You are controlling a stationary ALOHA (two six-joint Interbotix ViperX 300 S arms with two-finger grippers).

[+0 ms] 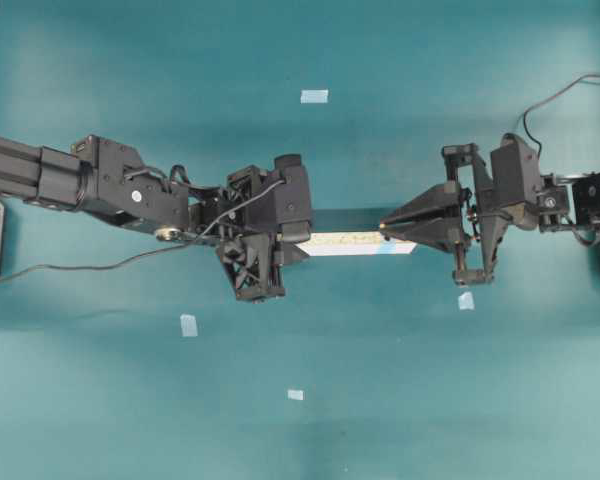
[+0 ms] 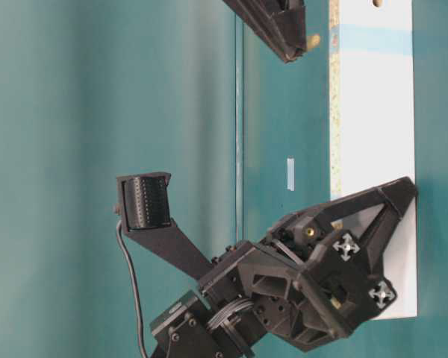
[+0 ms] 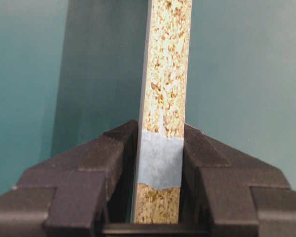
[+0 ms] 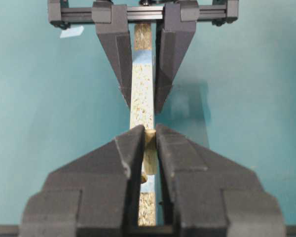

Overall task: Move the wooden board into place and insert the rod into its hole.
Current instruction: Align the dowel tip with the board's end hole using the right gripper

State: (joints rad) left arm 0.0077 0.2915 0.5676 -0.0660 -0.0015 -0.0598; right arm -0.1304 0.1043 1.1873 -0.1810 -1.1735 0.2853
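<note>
The wooden board (image 1: 355, 243) stands on its long edge on the teal table, speckled edge up, with a pale-blue band near each end. My left gripper (image 1: 305, 240) is shut on one end of it; in the left wrist view the fingers (image 3: 108, 153) clamp the board (image 3: 163, 98) at the blue band. My right gripper (image 1: 383, 228) is shut on the rod (image 4: 149, 145), a small cream peg, and holds it just above the board's other end (image 4: 142, 98). The table-level view shows the rod (image 2: 312, 41) beside the board's white face (image 2: 373, 149) and the hole (image 2: 377, 3) at the frame's top edge.
Small pale-blue tape squares lie on the table at the back (image 1: 314, 96), front left (image 1: 188, 325), front middle (image 1: 295, 394) and under the right arm (image 1: 466, 300). A cable (image 1: 80, 268) trails from the left arm.
</note>
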